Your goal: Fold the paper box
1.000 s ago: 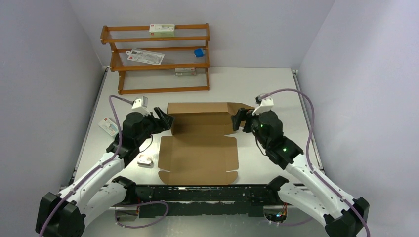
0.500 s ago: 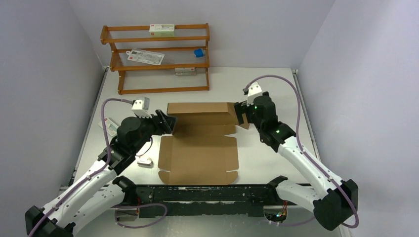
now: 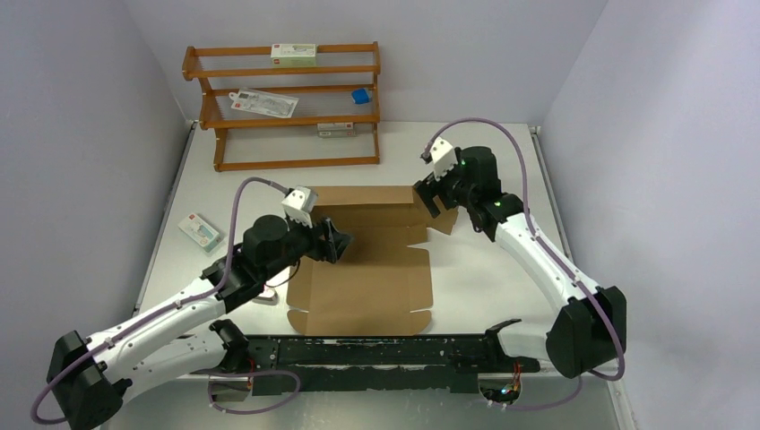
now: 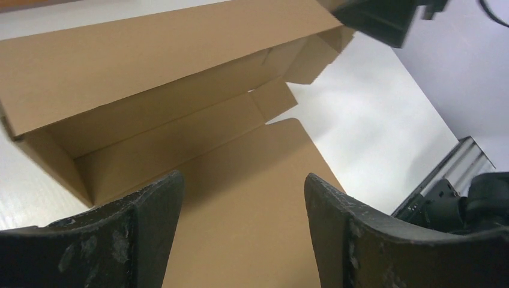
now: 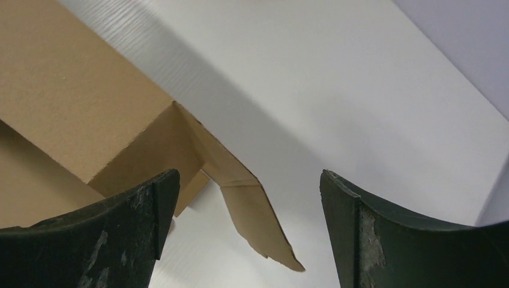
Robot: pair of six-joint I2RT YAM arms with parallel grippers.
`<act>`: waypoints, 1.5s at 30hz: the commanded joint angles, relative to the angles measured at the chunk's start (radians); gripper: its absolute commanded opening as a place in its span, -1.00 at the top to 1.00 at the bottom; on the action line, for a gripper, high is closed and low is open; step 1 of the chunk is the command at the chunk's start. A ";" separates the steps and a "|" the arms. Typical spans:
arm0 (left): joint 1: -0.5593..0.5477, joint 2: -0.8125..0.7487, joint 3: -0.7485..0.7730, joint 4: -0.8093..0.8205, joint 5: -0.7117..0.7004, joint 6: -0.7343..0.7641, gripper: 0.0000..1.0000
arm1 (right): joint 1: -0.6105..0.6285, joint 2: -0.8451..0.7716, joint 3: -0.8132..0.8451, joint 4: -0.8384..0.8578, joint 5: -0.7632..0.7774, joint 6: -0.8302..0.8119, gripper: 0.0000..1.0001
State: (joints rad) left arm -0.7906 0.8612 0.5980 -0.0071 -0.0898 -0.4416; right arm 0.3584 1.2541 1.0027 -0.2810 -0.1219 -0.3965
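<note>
The paper box [image 3: 363, 269] is a brown cardboard sheet on the table, its far panel folded up into a wall [image 3: 358, 195]. My left gripper [image 3: 339, 244] is open and empty well above the sheet's middle-left; the left wrist view shows the flat panel [image 4: 240, 234] between its fingers. My right gripper [image 3: 428, 199] is open and empty at the wall's right end. In the right wrist view the box corner [image 5: 150, 144] and a loose side tab [image 5: 258, 222] lie between and ahead of its fingers, untouched.
An orange-brown wooden rack [image 3: 285, 107] with small white cartons and a blue item stands at the back. A white carton [image 3: 199, 230] lies at the table's left and a small white item [image 3: 263, 292] near the sheet's left edge. A black rail [image 3: 376, 348] runs along the near edge.
My left gripper moved right, from the sheet's left edge to over its middle. My right gripper swung backward to the far wall's right end.
</note>
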 commanded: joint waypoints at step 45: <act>-0.417 0.791 -0.064 0.948 -0.482 0.236 -0.72 | 0.030 0.001 -0.057 0.018 -0.267 0.095 0.57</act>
State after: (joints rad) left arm -1.1961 1.5814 0.5133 0.7441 -0.4519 -0.2222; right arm 0.3721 1.2900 0.9665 -0.2901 -0.3939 -0.3168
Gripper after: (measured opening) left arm 0.847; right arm 0.217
